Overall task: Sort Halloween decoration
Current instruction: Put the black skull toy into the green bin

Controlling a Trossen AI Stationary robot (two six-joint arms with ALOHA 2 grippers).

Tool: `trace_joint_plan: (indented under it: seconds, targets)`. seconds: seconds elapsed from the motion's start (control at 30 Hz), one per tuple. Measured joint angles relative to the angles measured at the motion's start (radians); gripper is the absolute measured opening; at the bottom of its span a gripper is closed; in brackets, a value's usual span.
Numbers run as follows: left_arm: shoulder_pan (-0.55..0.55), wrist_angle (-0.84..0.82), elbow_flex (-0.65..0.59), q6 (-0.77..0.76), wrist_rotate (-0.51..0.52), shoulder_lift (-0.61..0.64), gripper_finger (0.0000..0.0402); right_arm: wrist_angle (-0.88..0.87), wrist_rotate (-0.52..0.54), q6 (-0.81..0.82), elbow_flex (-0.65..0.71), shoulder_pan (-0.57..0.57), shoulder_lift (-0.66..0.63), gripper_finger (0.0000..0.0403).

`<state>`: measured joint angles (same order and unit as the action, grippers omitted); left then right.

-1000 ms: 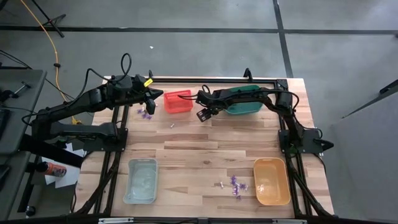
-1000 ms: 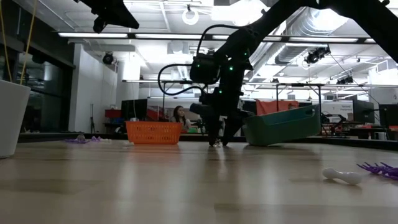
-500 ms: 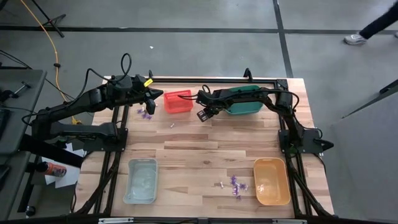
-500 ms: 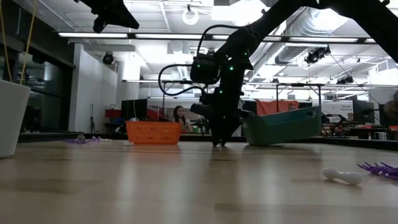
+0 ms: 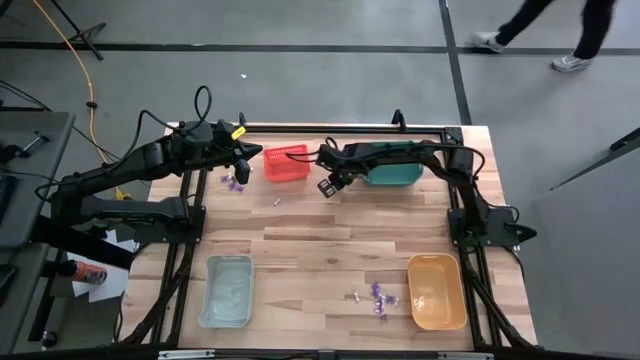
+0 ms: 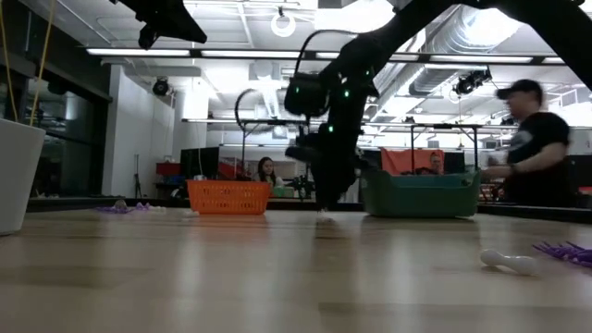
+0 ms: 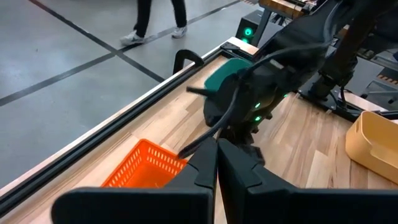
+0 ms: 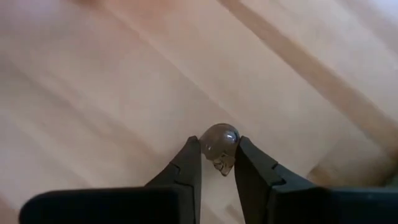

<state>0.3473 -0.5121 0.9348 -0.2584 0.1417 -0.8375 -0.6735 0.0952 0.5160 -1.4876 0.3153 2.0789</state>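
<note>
Well, the wooden table [image 5: 320, 235] is laid out for sorting, with a bin toward each corner: a red bin [image 5: 286, 163] and a green bin [image 5: 395, 172] along the far edge, a clear bin [image 5: 227, 290] and an orange bin [image 5: 437, 291] along the near one, so each kind of trinket has its own home. The left gripper [image 5: 243, 166] waits with fingers pressed shut above the far left corner, just beside a small heap of purple trinkets [image 5: 234, 181]. More purple pieces [image 5: 378, 298] lie near the orange bin. The right gripper [image 5: 328, 187] is low between the red and green bins, its fingers pinching a small dark round decoration [image 8: 219, 144], possibly a tiny skull, presumably to carry it to a bin.
</note>
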Motion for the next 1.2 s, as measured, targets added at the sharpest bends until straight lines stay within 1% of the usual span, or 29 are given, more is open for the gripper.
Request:
trace_joint_plan:
  seconds: [0.27,0.4,0.57,0.67,0.77,0.87,1.0,1.1,1.2]
  targets:
    - [0.0,0.0,0.0,0.0,0.0,0.0,0.0001,0.055,0.03,-0.101,-0.002,0.019,-0.125,0.0056]
    - [0.0,0.0,0.0,0.0,0.0,0.0,0.0001,0.06,0.032,-0.209,-0.002,0.04,-0.226,0.0056]
    - [0.0,0.0,0.0,0.0,0.0,0.0,0.0001,0.051,0.031,-0.355,-0.002,0.054,-0.382,0.0056]
    - [0.0,0.0,0.0,0.0,0.0,0.0,0.0001,0.031,-0.013,-0.421,-0.002,0.06,-0.467,0.0056]
    - [0.0,0.001,0.0,0.0,0.0,0.0,0.0001,0.009,-0.077,-0.453,0.002,0.06,-0.541,0.0056]
    - [0.0,0.002,0.0,0.022,0.0,0.0,0.0001,0.045,-0.145,-0.467,0.081,0.058,-0.63,0.0056]
    - [-0.003,0.002,0.0,0.101,-0.019,0.0,0.0001,0.195,-0.219,-0.413,0.289,0.058,-0.785,0.0056]
    - [-0.003,0.002,0.0,0.162,-0.037,0.0,0.0001,0.389,-0.248,-0.357,0.468,0.056,-0.911,0.0057]
    - [-0.003,0.002,0.0,0.174,-0.04,0.0,0.0001,0.666,-0.285,-0.302,0.618,0.055,-1.011,0.0057]
